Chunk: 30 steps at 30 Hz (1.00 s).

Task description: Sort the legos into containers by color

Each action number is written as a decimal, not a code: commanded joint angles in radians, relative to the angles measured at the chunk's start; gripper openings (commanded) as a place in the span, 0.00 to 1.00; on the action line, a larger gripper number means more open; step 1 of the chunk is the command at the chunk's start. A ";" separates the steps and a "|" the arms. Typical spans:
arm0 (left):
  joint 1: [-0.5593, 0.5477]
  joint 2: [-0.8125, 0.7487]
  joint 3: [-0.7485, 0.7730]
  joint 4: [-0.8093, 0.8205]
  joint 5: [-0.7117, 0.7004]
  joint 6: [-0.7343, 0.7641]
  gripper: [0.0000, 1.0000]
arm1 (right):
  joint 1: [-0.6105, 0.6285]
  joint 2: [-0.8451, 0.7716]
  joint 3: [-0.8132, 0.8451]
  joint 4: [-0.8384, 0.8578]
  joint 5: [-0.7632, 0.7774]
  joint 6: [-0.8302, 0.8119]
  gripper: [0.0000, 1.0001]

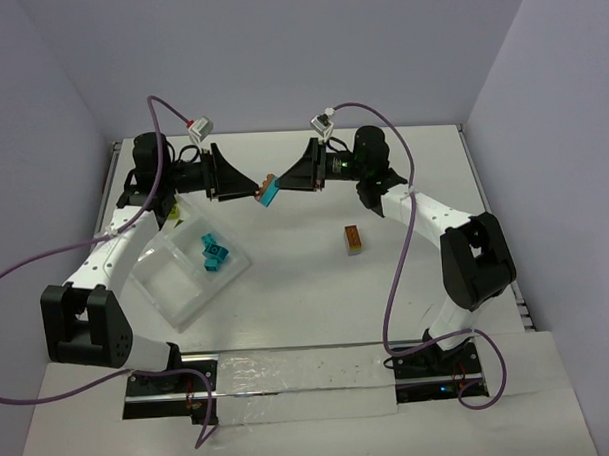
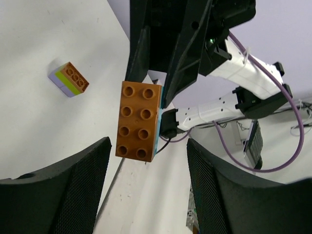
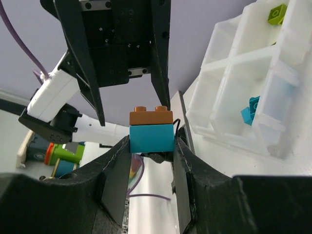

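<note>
At left, the clear plastic four-compartment tray holds three teal studded bricks in one cell. Over the table's far middle, my left gripper stands wide, its fingers flanking but not touching the orange plastic brick. That brick is clipped onto a teal plastic brick, which my right gripper clamps firmly. To split them cleanly, I judge my left fingers must close squarely on the orange sides, then peel away at a tilt. Further right, an orange, lime and lilac stack lies on the table
</note>
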<state>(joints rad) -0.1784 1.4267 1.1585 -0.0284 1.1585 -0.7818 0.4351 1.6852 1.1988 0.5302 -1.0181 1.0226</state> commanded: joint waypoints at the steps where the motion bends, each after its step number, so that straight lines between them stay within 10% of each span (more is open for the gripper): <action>1: -0.027 0.013 0.068 -0.090 0.048 0.122 0.66 | 0.008 -0.018 0.062 0.016 -0.058 -0.031 0.00; 23: -0.076 -0.001 0.040 -0.015 0.050 0.063 0.38 | 0.051 -0.006 0.090 -0.006 -0.061 -0.050 0.00; 30: -0.070 -0.004 0.062 -0.095 0.018 0.110 0.67 | 0.051 0.002 0.095 -0.036 -0.054 -0.077 0.00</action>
<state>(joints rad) -0.2489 1.4441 1.1805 -0.1015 1.1905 -0.7156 0.4772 1.6872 1.2449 0.4992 -1.0693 0.9795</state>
